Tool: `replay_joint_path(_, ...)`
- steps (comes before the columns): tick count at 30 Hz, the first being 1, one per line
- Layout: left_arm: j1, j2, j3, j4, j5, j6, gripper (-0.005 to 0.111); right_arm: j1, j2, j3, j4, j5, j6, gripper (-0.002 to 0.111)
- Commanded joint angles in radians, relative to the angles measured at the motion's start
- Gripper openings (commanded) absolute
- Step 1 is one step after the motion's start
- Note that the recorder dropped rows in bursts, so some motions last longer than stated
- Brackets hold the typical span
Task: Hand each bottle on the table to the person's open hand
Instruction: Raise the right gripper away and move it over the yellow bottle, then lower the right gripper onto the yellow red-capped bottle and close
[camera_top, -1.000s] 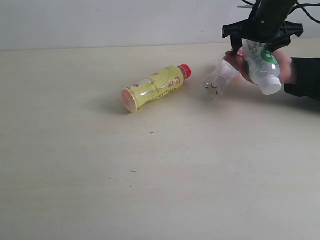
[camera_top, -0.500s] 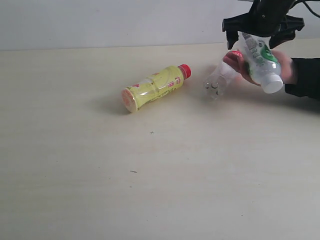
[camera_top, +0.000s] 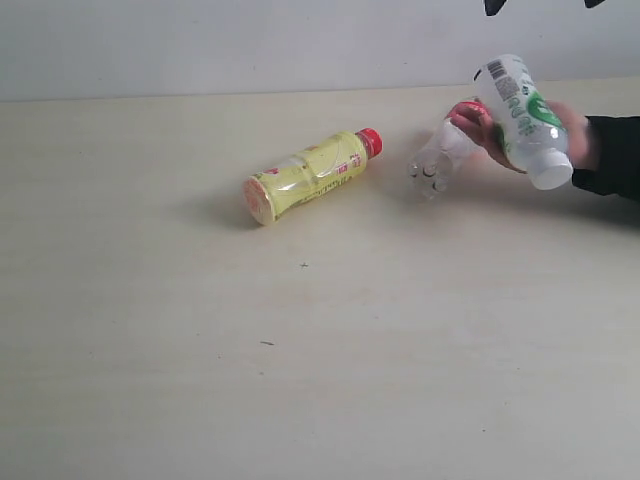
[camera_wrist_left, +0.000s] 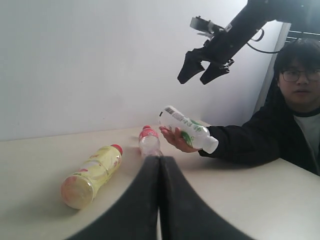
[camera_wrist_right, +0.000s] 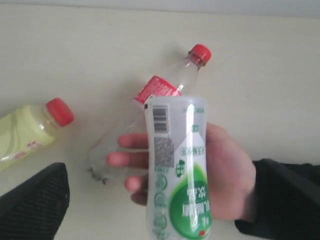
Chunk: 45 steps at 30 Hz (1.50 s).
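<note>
- The right gripper (camera_wrist_left: 192, 79) hung high above the person's open hand (camera_top: 575, 132), its jaws spread and nothing between them. In the exterior view only its two dark tips showed, at the upper edge.
- The green-white bottle (camera_top: 522, 118) lay straight beneath that gripper across the person's palm, clear of the table (camera_top: 300, 350). It was tilted, with the barcode end higher and the white end lower.
- The left gripper (camera_wrist_left: 160, 161) sat high over the table with its fingers pressed together, gripping nothing.
- The clear bottle (camera_top: 438, 158) lay on its side below the right gripper and slightly off toward the other arm, just beside the person's fingertips. Its long axis ran from the red cap at the hand out toward the base, which pointed away from the hand.
- The yellow bottle (camera_top: 305, 178) lay on its side farther from the right gripper, well apart from the hand, with its red cap toward the clear bottle. It lay ahead of the left gripper and looked nearer to it than the clear bottle did.
- Judged from this, the right gripper was the nearer one for the clear bottle, and a grip across its long axis would suit.
- A second earlier the right gripper stood low around the green-white bottle at the hand. Half a second earlier it was just above with its jaws parted, and now it had risen almost out of the exterior view.
- The yellow and clear bottles had not shifted.
</note>
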Motion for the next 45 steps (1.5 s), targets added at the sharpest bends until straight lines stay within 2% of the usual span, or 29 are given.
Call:
replay_joint_path(1, 0.001, -0.005, 0.004, -0.003, 0.0, -0.003, 0.0, 0.002, -0.049, -0.009, 0.112, 0.123, -0.094, 0.095)
replay_joint_path(5, 0.001, -0.005, 0.004, -0.003, 0.0, -0.003, 0.0, 0.007, -0.061, -0.009, 0.221, 0.17, -0.154, 0.095)
replay_joint_path(10, 0.001, -0.005, 0.004, -0.003, 0.0, -0.003, 0.0, 0.055, -0.063, -0.007, 0.225, 0.17, -0.154, 0.095)
replay_joint_path(18, 0.001, -0.005, 0.004, -0.003, 0.0, -0.003, 0.0, 0.219, -0.061, -0.007, 0.225, 0.17, -0.115, 0.095)
replay_joint_path(25, 0.001, -0.005, 0.004, -0.003, 0.0, -0.003, 0.0, 0.264, -0.028, -0.007, 0.226, -0.005, -0.011, 0.095)
replay_joint_path(32, 0.001, -0.005, 0.004, -0.003, 0.0, -0.003, 0.0, 0.264, 0.022, -0.007, 0.222, -0.062, -0.003, 0.095)
replay_joint_path(35, 0.001, -0.005, 0.004, -0.003, 0.0, -0.003, 0.0, 0.264, 0.046, -0.007, 0.222, -0.081, -0.188, 0.095)
replay_joint_path(45, 0.001, -0.005, 0.004, -0.003, 0.0, -0.003, 0.0, 0.264, 0.109, -0.007, 0.259, -0.165, -1.263, 0.095)
